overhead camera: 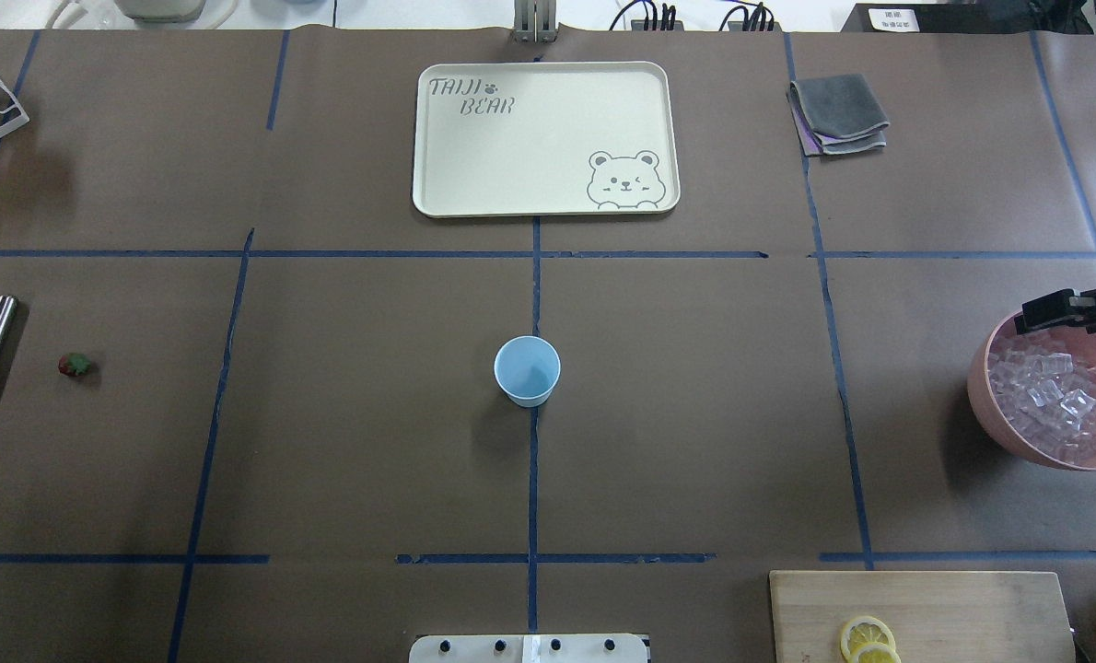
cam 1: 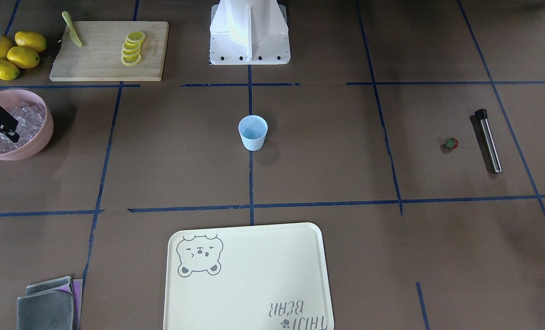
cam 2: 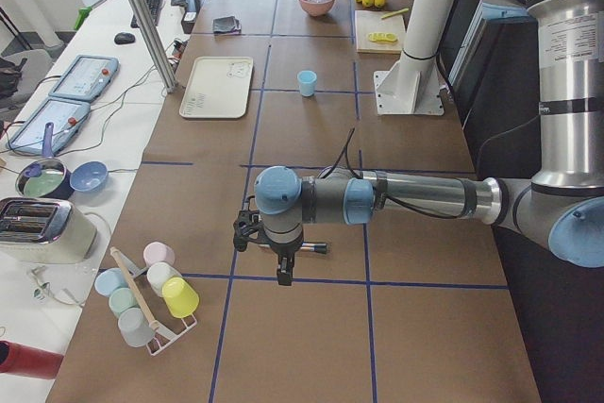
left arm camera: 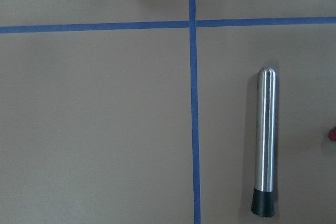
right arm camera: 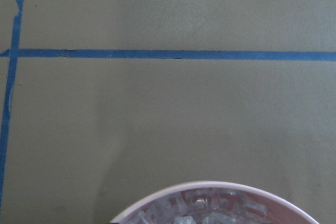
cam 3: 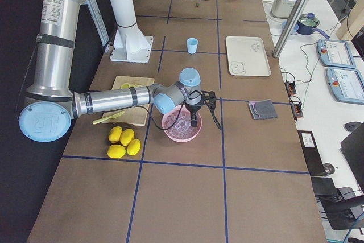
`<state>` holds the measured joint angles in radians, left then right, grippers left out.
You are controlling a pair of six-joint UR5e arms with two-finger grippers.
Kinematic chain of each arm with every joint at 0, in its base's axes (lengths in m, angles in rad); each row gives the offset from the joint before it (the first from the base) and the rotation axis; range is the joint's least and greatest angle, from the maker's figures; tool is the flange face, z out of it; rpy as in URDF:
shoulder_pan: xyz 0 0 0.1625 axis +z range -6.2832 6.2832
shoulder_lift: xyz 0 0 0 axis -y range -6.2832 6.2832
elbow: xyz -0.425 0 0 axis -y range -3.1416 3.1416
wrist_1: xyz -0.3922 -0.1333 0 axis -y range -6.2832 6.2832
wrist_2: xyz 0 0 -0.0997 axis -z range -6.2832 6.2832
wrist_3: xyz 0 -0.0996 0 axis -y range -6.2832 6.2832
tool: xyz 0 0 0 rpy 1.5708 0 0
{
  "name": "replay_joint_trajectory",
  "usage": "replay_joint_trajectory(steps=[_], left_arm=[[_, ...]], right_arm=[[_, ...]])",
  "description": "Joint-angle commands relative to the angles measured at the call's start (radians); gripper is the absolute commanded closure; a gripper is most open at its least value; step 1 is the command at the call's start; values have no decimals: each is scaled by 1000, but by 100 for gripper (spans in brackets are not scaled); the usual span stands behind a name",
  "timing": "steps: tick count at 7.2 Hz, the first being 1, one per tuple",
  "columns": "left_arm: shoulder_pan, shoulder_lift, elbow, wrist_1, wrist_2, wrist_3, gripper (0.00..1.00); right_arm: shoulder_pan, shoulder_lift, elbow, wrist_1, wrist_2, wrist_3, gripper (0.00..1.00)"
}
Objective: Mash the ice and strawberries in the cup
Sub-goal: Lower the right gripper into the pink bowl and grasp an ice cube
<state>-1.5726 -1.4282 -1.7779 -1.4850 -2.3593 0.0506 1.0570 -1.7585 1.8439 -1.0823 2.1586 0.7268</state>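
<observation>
The pale-blue cup (cam 1: pixel 253 132) stands upright and empty at the table's middle, also in the overhead view (overhead camera: pixel 527 370). The ice (cam 1: pixel 25 121) fills the pink bowl (cam 1: pixel 43 137) on my right side. My right gripper (cam 1: pixel 0 123) hangs over the bowl's far rim, its jaws apart and holding nothing. The strawberry (cam 1: pixel 450 144) lies on my left side beside a steel muddler (cam 1: pixel 488 142). My left gripper (cam 2: pixel 283 278) hovers above the muddler (left arm camera: pixel 264 140); it is open.
A cutting board (cam 1: pixel 107 50) with lemon slices and a green knife (cam 1: pixel 72 30) lies near the robot base, with whole lemons (cam 1: pixel 13 55) beside it. A cream tray (cam 1: pixel 249 275) and folded cloths (cam 1: pixel 48 305) lie at the far edge. A cup rack (cam 2: pixel 146 294) stands off my left end.
</observation>
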Motion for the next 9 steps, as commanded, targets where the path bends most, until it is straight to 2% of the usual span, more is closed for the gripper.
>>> replay_joint_trajectory(steps=[1,4,6,7,8,9], left_arm=[[5,0,2,0,0,0,0],[13,0,5,0,0,0,0],[14,0,8,-1,0,0,0],[14,0,8,0,0,0,0],[14,0,8,-1,0,0,0],[13,0,8,0,0,0,0]], right_arm=[[-23,-53,8,33,-2,-9,12],[-45,-76,15,33,-29,-56,20],[-51,-72,15,32,-29,-60,32],[-52,-68,15,33,-29,-61,45],[-52,-67,17,33,-28,-61,69],[-51,-67,17,33,-26,-61,85]])
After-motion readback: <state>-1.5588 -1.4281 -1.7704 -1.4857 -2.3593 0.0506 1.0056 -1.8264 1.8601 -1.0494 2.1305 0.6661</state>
